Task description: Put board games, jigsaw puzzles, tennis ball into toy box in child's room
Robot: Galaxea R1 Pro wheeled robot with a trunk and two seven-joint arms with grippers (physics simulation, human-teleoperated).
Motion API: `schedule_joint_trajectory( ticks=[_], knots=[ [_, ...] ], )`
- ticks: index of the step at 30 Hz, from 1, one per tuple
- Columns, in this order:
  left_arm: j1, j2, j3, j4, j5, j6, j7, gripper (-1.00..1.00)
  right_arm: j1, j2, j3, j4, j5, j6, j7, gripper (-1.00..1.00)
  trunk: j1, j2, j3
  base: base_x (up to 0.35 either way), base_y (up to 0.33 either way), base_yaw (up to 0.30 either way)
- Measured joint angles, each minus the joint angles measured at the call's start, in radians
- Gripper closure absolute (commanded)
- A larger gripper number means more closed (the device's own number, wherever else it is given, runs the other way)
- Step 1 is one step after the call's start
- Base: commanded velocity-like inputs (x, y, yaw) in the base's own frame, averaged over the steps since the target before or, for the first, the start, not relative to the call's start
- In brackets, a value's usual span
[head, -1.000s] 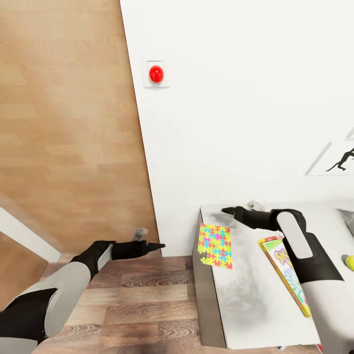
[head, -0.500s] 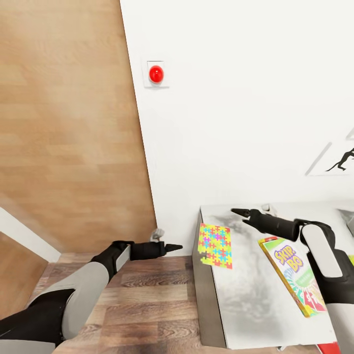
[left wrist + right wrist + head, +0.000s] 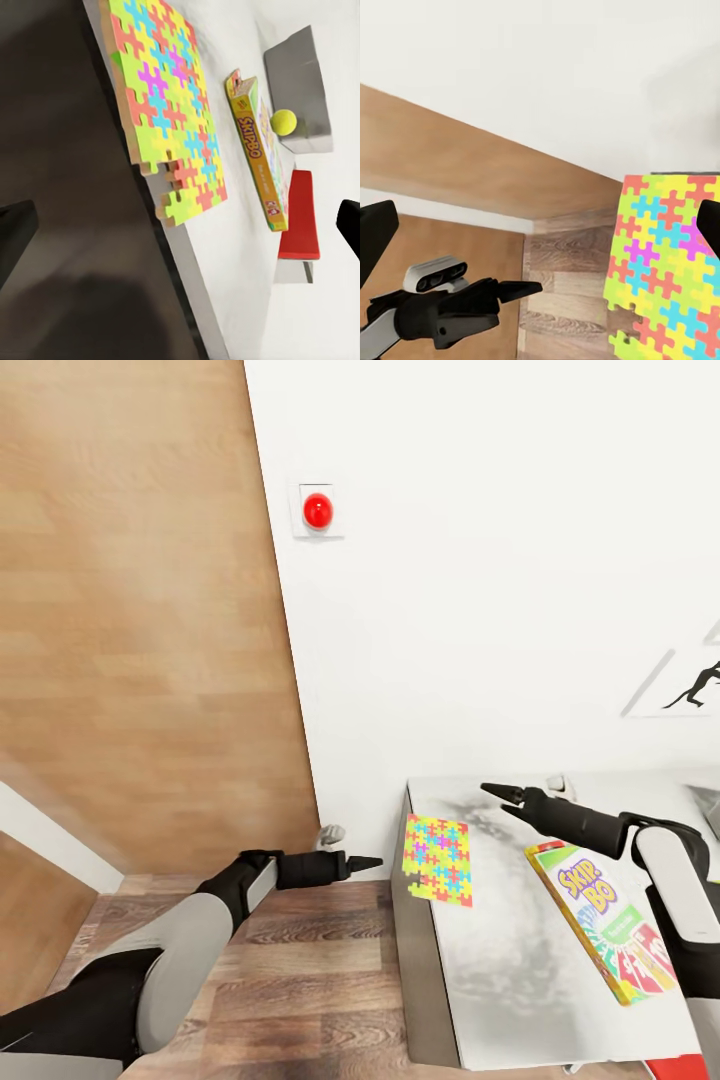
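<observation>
Multicoloured jigsaw puzzle (image 3: pixel 438 859) on table (image 3: pixel 510 980) | between left gripper (image 3: pixel 366 863), right gripper (image 3: pixel 497 793)

Table (image 3: pixel 500 960): jigsaw puzzle (image 3: pixel 438 859), Skip-Bo box (image 3: pixel 600 920).

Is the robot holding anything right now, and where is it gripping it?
Nothing is held. The left gripper and right gripper are both empty, near the jigsaw puzzle.

— Left arm? 
— Stretched forward, low beside the table (image 3: pixel 520 980)'s far-left corner; left gripper (image 3: pixel 368 862) level, fingers apart, empty. 
— Right arm? 
— Over the table's far end, forearm level; right gripper (image 3: pixel 497 793) parted, empty.
</observation>
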State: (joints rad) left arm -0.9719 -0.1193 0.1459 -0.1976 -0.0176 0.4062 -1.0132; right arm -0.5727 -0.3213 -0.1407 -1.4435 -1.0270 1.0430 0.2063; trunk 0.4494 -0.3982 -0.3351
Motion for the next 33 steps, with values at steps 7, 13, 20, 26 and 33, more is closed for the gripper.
schedule_joint_trajectory(
  ticks=[7,13,20,26,33],
  knots=[
    [0.0,-0.002,0.0,0.0,0.001,-0.017,-0.002,-1.0,0.001,0.001,-0.008,-0.045,-0.003,0.0,0.112,-1.0,0.0,0.0,0.0,0.0,0.0,0.0],
    [0.001,-0.003,0.003,0.003,0.001,-0.034,-0.005,-1.0,0.003,0.001,-0.012,-0.054,0.0,0.001,0.232,-1.0,0.0,0.0,0.0,0.0,0.0,0.0],
    [0.001,-0.018,0.004,0.005,0.002,-0.037,-0.006,-1.0,0.004,0.002,-0.013,-0.055,0.002,0.0,0.282,-1.0,0.0,0.0,0.0,0.0,0.0,0.0],
    [0.003,-0.028,0.004,0.006,0.002,-0.039,-0.006,-1.0,0.003,0.002,-0.013,-0.055,0.002,0.0,0.293,-1.0,0.0,0.0,0.0,0.0,0.0,0.0],
    [0.003,-0.03,0.005,0.009,0.003,-0.039,-0.006,-1.0,0.004,0.001,-0.039,-0.057,0.001,0.0,0.314,-1.0,0.0,0.0,0.0,0.0,0.0,0.0]
  ],
)
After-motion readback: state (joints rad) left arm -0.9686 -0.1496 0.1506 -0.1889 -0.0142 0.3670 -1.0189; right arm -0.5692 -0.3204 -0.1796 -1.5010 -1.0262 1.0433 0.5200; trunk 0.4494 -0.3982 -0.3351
